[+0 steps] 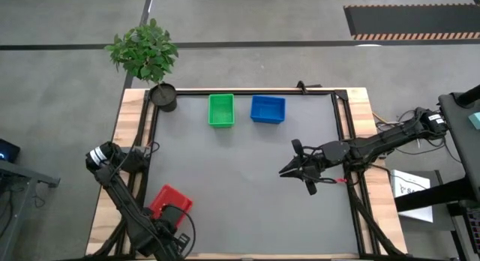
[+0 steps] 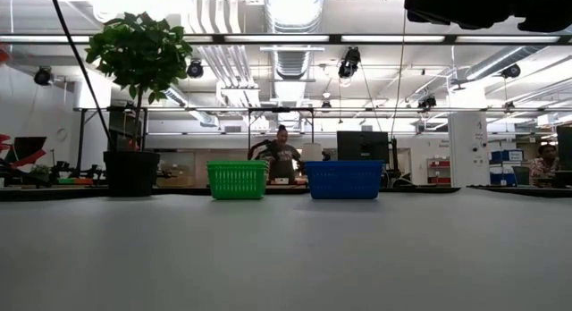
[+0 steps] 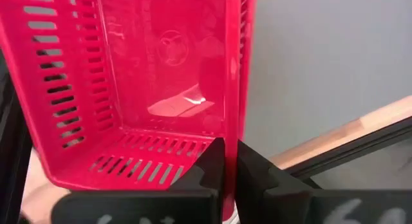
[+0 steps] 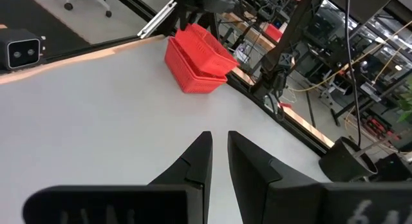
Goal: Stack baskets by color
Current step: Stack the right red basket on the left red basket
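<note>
Left wrist view | left claw (image 3: 230, 161) clamped on red basket (image 3: 141, 82) wall

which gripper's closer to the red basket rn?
Left. The left gripper has its jaws clamped on the red basket wall; the right gripper hangs across the table, well apart from it.

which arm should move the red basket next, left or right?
Left, probably. The left gripper is already shut on a wall of the red basket at the table's near-left corner. The right gripper hangs empty over the table's bare middle, well away from it.
</note>
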Robot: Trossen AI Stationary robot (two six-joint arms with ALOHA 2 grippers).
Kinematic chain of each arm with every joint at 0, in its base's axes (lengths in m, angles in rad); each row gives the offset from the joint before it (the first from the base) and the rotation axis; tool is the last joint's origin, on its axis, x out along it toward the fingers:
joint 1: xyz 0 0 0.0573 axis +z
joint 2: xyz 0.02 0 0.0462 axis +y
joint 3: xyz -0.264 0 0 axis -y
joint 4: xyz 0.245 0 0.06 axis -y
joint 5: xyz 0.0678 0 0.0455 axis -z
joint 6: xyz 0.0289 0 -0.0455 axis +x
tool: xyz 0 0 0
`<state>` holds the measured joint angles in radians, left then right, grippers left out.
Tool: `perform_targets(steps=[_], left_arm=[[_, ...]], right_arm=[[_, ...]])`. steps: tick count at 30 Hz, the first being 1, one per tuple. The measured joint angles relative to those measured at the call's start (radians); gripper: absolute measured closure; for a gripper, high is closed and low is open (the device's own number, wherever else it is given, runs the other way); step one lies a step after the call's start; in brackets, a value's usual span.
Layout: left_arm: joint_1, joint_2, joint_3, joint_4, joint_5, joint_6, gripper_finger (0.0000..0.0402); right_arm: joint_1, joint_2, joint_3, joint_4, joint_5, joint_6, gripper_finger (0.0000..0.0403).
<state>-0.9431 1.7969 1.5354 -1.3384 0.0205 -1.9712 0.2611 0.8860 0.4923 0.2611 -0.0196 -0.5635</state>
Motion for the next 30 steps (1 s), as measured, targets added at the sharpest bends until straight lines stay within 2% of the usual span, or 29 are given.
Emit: perform_targets(steps=[3, 9, 12, 25, 28, 30], left_arm=[[-0.008, 0.001, -0.002, 0.000, 0.011, -0.020, 0.0401], [-0.008, 0.001, -0.002, 0.020, -0.124, 0.058, 0.0401], [-0.008, 0.001, -0.004, 0.027, -0.141, 0.066, 0.0396], [-0.008, 0.002, -0.033, 0.046, -0.121, 0.045, 0.0296], [-0.007, -0.006, -0.024, 0.046, -0.085, 0.067, 0.0283], [-0.008, -0.017, 0.001, 0.044, -0.106, 0.079, 0.0283]], right_arm=[[0.000, 0.000, -0.001, 0.000, 0.000, 0.004, 0.0360], [0.000, 0.000, -0.002, -0.002, 0.000, 0.003, 0.0360], [0.000, 0.000, -0.002, -0.002, 0.000, 0.004, 0.0360], [0.000, 0.000, -0.002, -0.022, 0.018, 0.003, 0.0360], [0.000, 0.000, -0.002, -0.021, 0.021, 0.003, 0.0360], [0.000, 0.000, -0.002, -0.023, 0.021, 0.005, 0.0360]])
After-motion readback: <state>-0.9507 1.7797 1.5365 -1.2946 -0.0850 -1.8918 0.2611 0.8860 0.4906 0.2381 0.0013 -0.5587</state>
